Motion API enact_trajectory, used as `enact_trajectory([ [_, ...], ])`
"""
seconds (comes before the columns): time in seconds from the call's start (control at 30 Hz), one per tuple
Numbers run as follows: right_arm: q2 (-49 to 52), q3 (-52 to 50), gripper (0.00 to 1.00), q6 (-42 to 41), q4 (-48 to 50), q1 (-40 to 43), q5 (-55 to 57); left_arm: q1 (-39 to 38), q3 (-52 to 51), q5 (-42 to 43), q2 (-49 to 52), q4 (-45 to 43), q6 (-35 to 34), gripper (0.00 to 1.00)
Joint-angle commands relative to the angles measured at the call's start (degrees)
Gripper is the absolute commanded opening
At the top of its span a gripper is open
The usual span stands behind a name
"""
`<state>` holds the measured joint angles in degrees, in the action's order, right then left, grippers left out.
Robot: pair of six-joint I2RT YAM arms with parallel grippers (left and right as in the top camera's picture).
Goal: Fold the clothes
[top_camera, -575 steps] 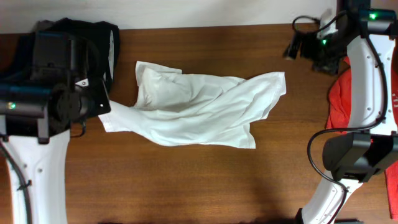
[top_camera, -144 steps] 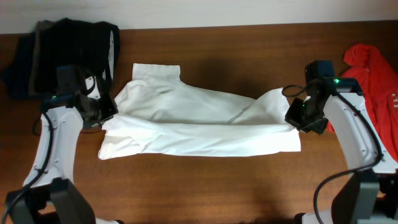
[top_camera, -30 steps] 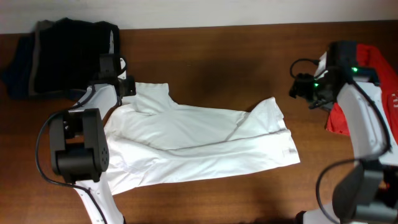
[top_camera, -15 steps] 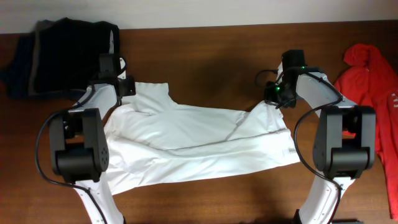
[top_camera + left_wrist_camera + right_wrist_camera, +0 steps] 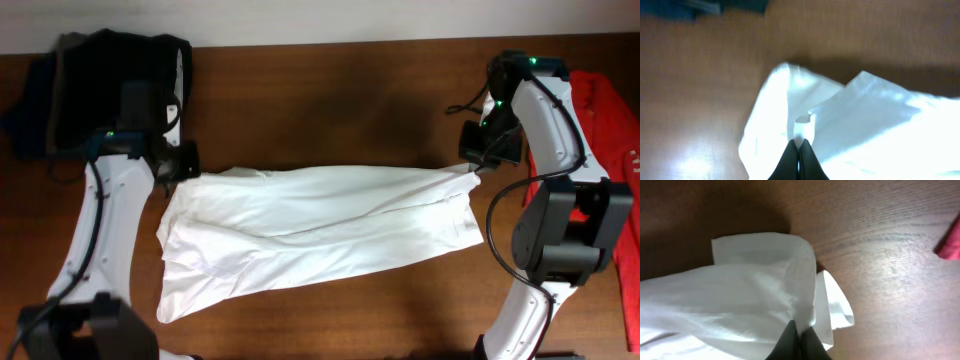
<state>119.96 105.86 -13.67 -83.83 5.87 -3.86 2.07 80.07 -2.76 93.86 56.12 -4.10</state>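
Note:
The white shirt [image 5: 320, 225] is stretched left to right across the brown table, its top edge pulled taut between my two grippers. My left gripper [image 5: 180, 167] is shut on the shirt's upper left edge. In the left wrist view the shirt [image 5: 875, 125] is pinched between the dark fingers of the left gripper [image 5: 800, 143]. My right gripper [image 5: 476, 162] is shut on the shirt's upper right corner. In the right wrist view the folded white shirt [image 5: 740, 295] bunches at the right gripper [image 5: 801, 326]. The lower left part of the shirt sags toward the front edge.
A dark folded stack of garments [image 5: 110, 70] lies at the back left, just behind my left arm. A red garment [image 5: 605, 110] lies at the right edge beside my right arm, a corner of the red garment [image 5: 952, 242] showing in the right wrist view. A pale wall [image 5: 320, 20] borders the table's back.
My right gripper came down from near the red garment, shut on the shirt's right corner and pulled it right. My left gripper drew its edge left and forward, stretching the shirt flat.

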Motion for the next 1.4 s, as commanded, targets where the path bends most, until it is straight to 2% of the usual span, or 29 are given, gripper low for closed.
enact_trajectory([
  [0.0,-1.1,1.1,0.04,0.0,-3.4,1.9,3.6,0.5,0.0,0.0,-7.7,10.5,-2.2,0.0],
  [0.03,-1.1,1.1,0.04,-0.1,-5.0,3.3,4.3,0.5,0.0,0.0,-8.8,15.3,-2.8,0.0],
  [0.17,-1.1,1.1,0.04,0.0,-5.7,6.7,4.6,0.4,-0.5,0.3,-8.8,25.0,-5.7,0.0],
  [0.27,-1.1,0.8,0.04,-0.1,-4.2,7.0,4.6,0.2,-0.5,7.9,-8.8,31.3,-5.7,0.0],
  [0.3,-1.1,0.7,0.04,-0.1,-4.0,7.0,4.6,-0.5,-0.5,8.1,-8.8,33.2,-5.7,0.0],
  [0.37,-1.1,0.4,0.04,-0.1,-3.9,7.0,4.6,-2.3,-0.6,8.0,-8.8,35.3,-5.7,0.0],
  [0.47,-1.1,0.3,0.04,-0.1,-4.2,7.0,4.6,-3.8,-4.0,7.9,-8.8,33.4,-5.7,0.0],
  [0.53,-1.1,0.3,0.11,-0.1,-5.3,7.0,4.6,-3.8,-8.9,7.6,-8.8,31.1,-5.7,0.0],
  [0.57,-1.1,0.3,0.21,0.0,-5.8,7.0,4.6,-3.8,-10.2,7.6,-8.8,30.3,-5.7,0.01],
  [0.6,-1.1,0.3,0.6,0.0,-6.4,7.0,4.7,-3.8,-11.6,7.5,-8.8,29.7,-5.7,0.12],
  [0.63,-1.1,0.3,0.77,0.0,-7.0,7.0,4.9,-3.8,-12.7,7.5,-8.8,29.6,-5.7,0.15],
  [0.67,-1.1,0.3,0.89,0.0,-7.5,7.0,4.8,-3.8,-13.4,7.5,-8.8,29.6,-5.7,0.24],
  [0.73,-1.1,0.3,0.97,0.0,-8.0,7.0,4.8,-3.8,-13.5,7.5,-8.8,29.4,-5.7,0.63],
  [0.77,-1.1,0.3,0.98,-0.1,-7.9,6.9,4.5,-3.8,-13.5,7.5,-8.8,28.3,-5.7,0.78],
  [0.8,-1.1,0.3,0.98,-0.1,-7.8,6.8,3.7,-3.8,-13.5,7.6,-8.8,24.6,-5.7,0.8],
  [0.83,-1.1,0.3,0.91,0.0,-7.6,6.8,2.2,-3.8,-13.5,8.9,-8.8,20.7,-5.7,0.76],
  [0.87,-1.1,0.3,0.69,0.0,-7.5,6.5,0.0,-3.8,-13.5,11.9,-8.8,17.2,-5.7,0.64],
  [0.9,-1.1,0.1,0.35,0.2,-7.2,5.2,-0.2,-4.1,-13.5,14.6,-8.4,13.8,-5.7,0.33],
  [0.93,-1.1,-0.2,0.15,0.4,-7.0,4.0,-0.2,-4.6,-13.6,14.6,-7.8,13.0,-5.7,0.11],
  [0.97,-1.1,-1.0,0.04,0.4,-6.5,1.7,-0.2,-5.9,-13.7,14.6,-6.3,12.9,-5.7,0.01],
  [1.1,-1.0,-8.5,0.04,0.4,1.4,-4.1,-0.9,-8.5,-16.8,14.6,-1.3,8.5,-5.7,0.01],
  [1.2,-1.0,-17.7,0.08,0.9,11.3,-7.0,-0.9,-8.5,-19.3,14.6,5.3,3.5,-5.7,0.01],
  [1.27,-1.0,-24.9,0.08,0.8,18.1,-6.3,-0.9,-8.4,-19.3,15.7,11.1,2.5,-5.7,0.01],
  [1.37,-1.0,-28.2,0.04,0.8,18.6,-2.6,-0.8,-6.8,-19.3,15.5,17.6,1.0,-5.7,0.01],
])
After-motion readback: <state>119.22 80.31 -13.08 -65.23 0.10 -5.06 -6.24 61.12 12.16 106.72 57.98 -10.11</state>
